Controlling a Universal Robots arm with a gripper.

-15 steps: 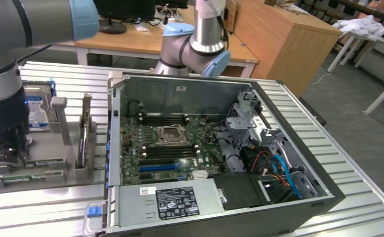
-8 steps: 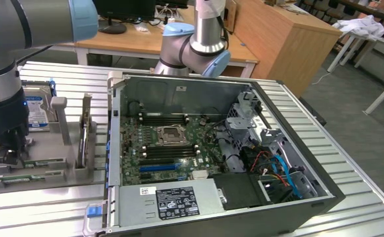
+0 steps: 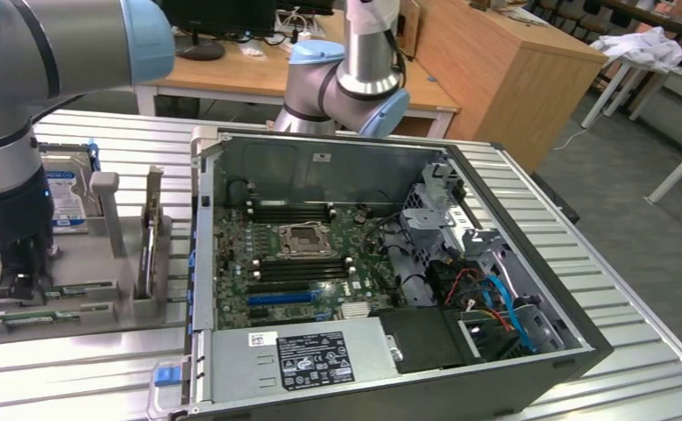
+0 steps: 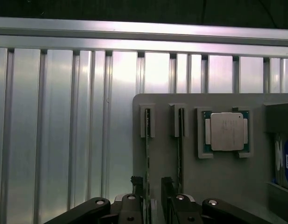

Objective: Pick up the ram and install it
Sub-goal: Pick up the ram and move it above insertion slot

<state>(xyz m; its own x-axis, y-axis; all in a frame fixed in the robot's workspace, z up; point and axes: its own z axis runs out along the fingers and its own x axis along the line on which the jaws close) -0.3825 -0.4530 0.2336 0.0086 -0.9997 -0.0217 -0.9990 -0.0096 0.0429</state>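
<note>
Two ram sticks stand on edge in a grey holder plate [image 4: 162, 107]. One ram [image 4: 147, 149] runs down between my fingertips; the other ram [image 4: 180, 149] stands just beside them. My gripper [image 4: 152, 185] is low over the plate and straddles the first stick, its jaws apart with a gap showing beside the thin board. In the exterior view my gripper [image 3: 8, 285] hangs at the left end of the holder, over the nearer green ram, with the second ram [image 3: 37, 319] farther from the camera. The open computer case [image 3: 529, 228] holds the motherboard [image 3: 282, 263].
A square silver CPU [image 4: 226, 132] sits in its cradle beside the rams. A hard drive with a blue label [image 3: 67, 197] stands upright behind the holder. Everything rests on a ribbed aluminium table [image 3: 84, 377]. Wooden desks stand behind.
</note>
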